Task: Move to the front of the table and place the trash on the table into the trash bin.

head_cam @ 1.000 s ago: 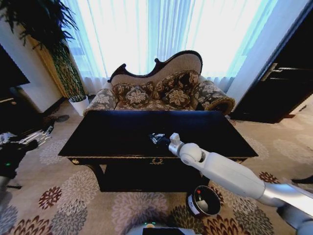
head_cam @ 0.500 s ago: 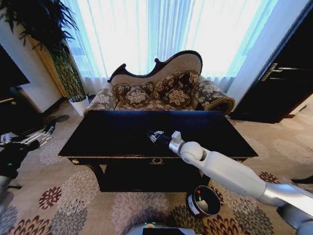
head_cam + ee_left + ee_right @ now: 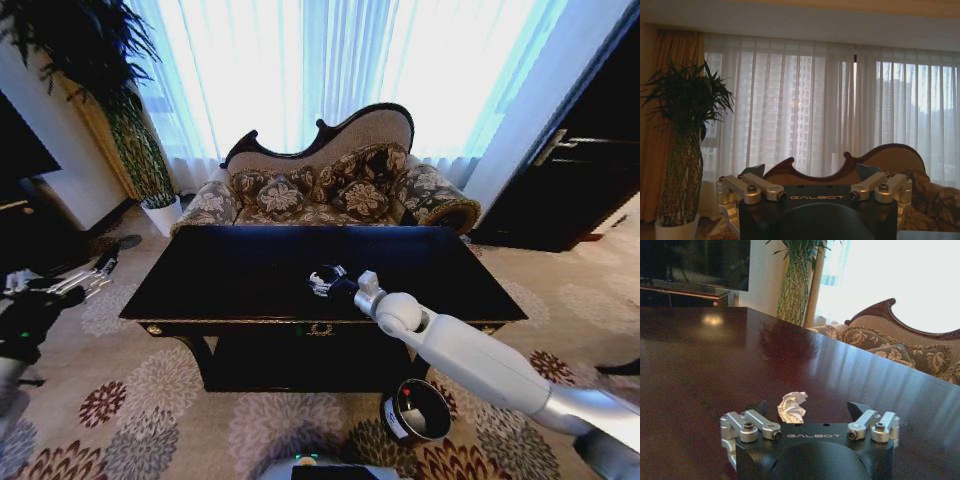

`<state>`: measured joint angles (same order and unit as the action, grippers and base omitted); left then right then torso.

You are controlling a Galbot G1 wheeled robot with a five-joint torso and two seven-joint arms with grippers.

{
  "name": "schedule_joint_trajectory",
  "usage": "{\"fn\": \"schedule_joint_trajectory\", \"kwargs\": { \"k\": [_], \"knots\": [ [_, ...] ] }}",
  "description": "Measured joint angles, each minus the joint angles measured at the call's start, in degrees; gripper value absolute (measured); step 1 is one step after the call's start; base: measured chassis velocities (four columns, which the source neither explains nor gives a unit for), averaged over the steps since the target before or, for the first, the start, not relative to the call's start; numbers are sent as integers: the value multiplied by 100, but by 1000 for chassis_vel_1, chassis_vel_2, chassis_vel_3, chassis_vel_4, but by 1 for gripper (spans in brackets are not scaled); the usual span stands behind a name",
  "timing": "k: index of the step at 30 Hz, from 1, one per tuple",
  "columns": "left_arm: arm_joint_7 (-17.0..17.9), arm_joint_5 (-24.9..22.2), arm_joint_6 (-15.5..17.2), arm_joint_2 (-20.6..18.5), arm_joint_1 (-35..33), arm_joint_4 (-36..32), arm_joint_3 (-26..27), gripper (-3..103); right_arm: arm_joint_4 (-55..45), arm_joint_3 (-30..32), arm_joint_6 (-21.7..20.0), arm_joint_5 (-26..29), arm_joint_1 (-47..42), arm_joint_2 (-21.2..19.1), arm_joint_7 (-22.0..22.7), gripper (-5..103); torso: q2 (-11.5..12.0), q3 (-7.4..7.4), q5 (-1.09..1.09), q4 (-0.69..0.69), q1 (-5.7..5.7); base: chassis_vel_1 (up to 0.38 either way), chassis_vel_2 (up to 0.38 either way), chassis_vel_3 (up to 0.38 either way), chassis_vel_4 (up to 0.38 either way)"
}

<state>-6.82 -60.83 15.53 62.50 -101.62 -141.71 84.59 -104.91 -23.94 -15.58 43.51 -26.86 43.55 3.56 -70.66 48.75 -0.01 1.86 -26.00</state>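
The right end effector (image 3: pixel 322 282) reaches out over the glossy black desk (image 3: pixel 230 275), its white arm (image 3: pixel 470 360) stretching from the robot's four o'clock toward the middle of the top, just behind the front edge. In the right wrist view its fingers (image 3: pixel 758 408) stand spread, and a crumpled white tissue (image 3: pixel 792 406) lies on the dark surface between them — near the left-hand finger tip, though whether it touches cannot be told. In the head view the tissue (image 3: pixel 318 285) shows as a pale speck at the end effector's tip, straight behind the gold ornament (image 3: pixel 320 328) on the front rail. The bin (image 3: pixel 415 411) stands upright on the patterned carpet (image 3: pixel 180 420) at about five o'clock, below and in front of the desk's front right part, under the right arm, with its white label facing left and its dark inside showing. The left end effector (image 3: pixel 95 272) hangs well apart from the desk at nine o'clock, over the carpet by the desk's left end; in the left wrist view its fingers (image 3: pixel 754 170) are spread on nothing and point at the curtains (image 3: pixel 805 100) and a tall plant (image 3: pixel 685 145). A sofa (image 3: pixel 330 185) stands behind the desk at twelve o'clock.
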Motion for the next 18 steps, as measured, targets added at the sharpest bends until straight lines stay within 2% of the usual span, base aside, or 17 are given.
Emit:
{"fn": "schedule_joint_trajectory", "kwargs": {
  "k": [1, 4, 6, 8, 11, 14, 16, 17, 18],
  "knots": [
    [0, 0, 0, 0, 0, 0, 0, 100, 0, 0, 0, 0, 0, 0, 0, 91, 0, 0, 0, 0, 0, 0, 0, 0, 0],
    [2, 26, 3, 19, 0, -19, -16, 100, 2, -8, -23, 9, 19, -2, -71, 102, 0, 0, 0, 0, 0, 0, 0, 0, 0],
    [2, 26, 4, 19, -3, -22, -6, 100, 7, -8, -62, 27, 29, -6, -97, 100, 0, 0, -1, 0, 0, 0, 0, 0, 0],
    [3, 23, 3, 20, -9, -25, 19, 100, 12, -6, -145, 98, 42, -18, -121, 96, 0, 0, 0, 0, 0, 0, 0, 0, 0],
    [3, 19, 4, 39, -25, -44, 35, 100, 20, 2, -214, 181, 51, -32, -126, 81, 0, 0, 0, 0, 0, 0, 0, 0, 0],
    [3, 18, 4, 50, -27, -60, 35, 100, 9, 8, -241, 239, 46, -39, -129, 75, -1, 0, 0, 0, 0, 0, 0, 0, 0],
    [4, 19, 3, 58, -25, -67, 33, 100, -13, 19, -245, 252, 25, -56, -141, 65, 0, 0, 0, -1, 0, 0, 0, 0, 0],
    [4, 19, 3, 58, -25, -67, 33, 100, -13, 19, -245, 252, 25, -56, -141, 65, 0, 0, 0, -1, 0, 0, 0, 0, 0],
    [4, 20, 3, 62, -25, -72, 30, 100, -26, 28, -245, 257, 11, -69, -147, 59, 0, -1, 0, -1, 0, 0, 0, 0, 0]
  ]
}}
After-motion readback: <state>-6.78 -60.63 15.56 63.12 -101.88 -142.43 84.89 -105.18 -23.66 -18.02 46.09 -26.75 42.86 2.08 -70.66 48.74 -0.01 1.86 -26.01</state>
